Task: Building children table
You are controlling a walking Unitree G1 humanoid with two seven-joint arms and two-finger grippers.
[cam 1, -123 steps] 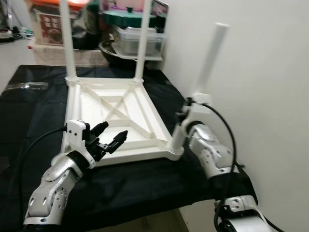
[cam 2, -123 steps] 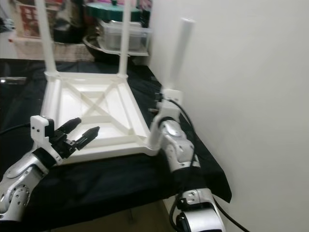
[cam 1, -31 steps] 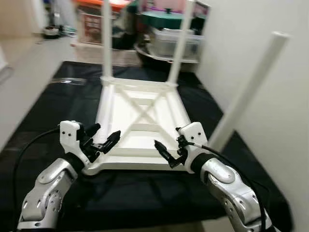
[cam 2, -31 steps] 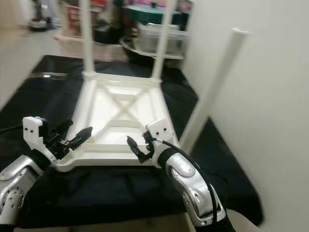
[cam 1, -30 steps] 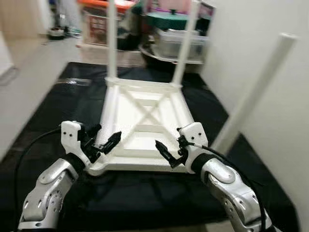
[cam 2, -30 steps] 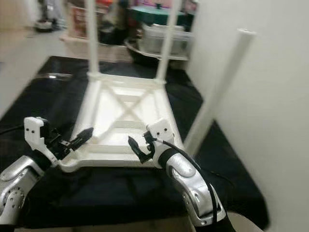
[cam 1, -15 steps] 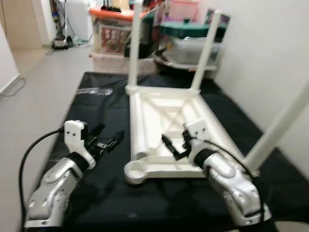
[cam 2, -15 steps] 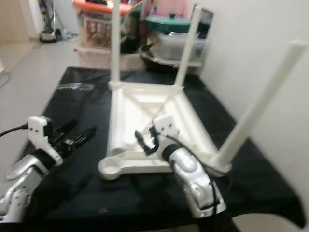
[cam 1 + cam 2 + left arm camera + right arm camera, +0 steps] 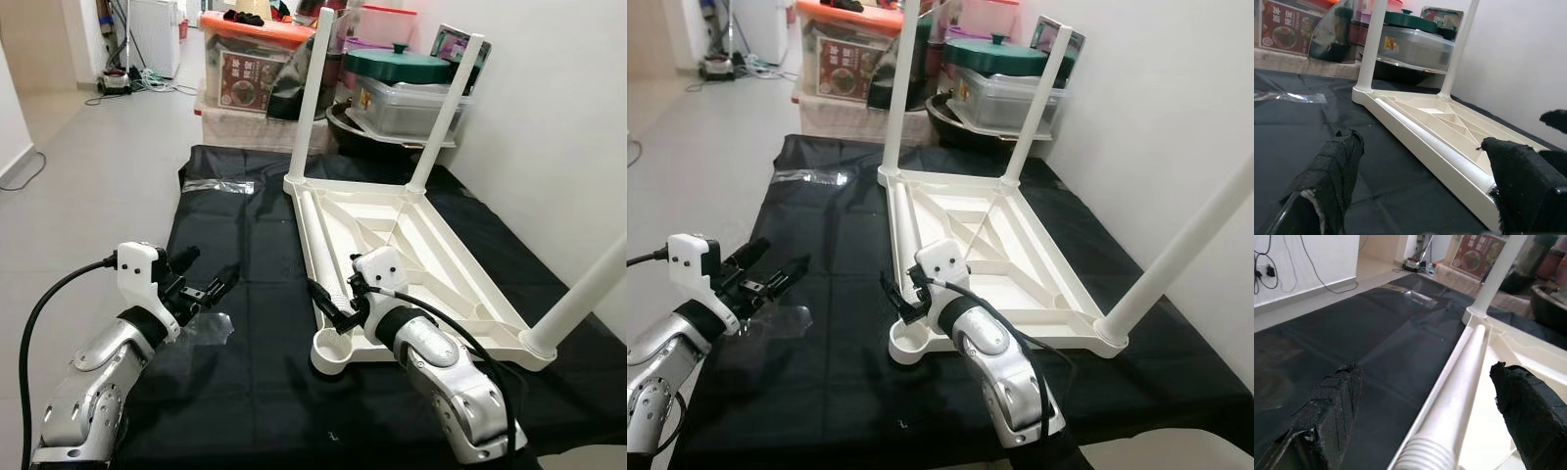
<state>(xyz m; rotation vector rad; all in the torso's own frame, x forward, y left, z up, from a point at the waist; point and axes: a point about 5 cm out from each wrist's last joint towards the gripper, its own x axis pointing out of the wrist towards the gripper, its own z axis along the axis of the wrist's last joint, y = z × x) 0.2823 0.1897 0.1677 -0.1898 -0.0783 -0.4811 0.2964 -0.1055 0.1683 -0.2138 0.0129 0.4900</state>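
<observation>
A white children's table [image 9: 431,245] lies upside down on a black cloth. Two legs [image 9: 312,93] stand upright at its far corners, and a third leg [image 9: 583,299] leans outward at the near right corner. The near left corner has an empty round socket [image 9: 331,349]. A loose fourth leg [image 9: 1459,367] with a threaded end lies inside the frame along the left rim. My right gripper [image 9: 331,302] hovers open over that leg's near end, holding nothing. My left gripper [image 9: 201,286] hangs open above the cloth, left of the table.
Clear plastic wrappers lie on the cloth, a clear bag [image 9: 217,186] at the far side and a clear sheet [image 9: 211,328] under my left gripper. An orange-lidded storage box [image 9: 257,59] and a green-lidded pot [image 9: 407,67] stand behind. A white wall [image 9: 568,117] runs along the right; tiled floor lies on the left.
The whole view has swung, so the table now sits to my right. My right gripper has let go of the near right leg and sits at the near left corner. My left gripper is off the table's rim.
</observation>
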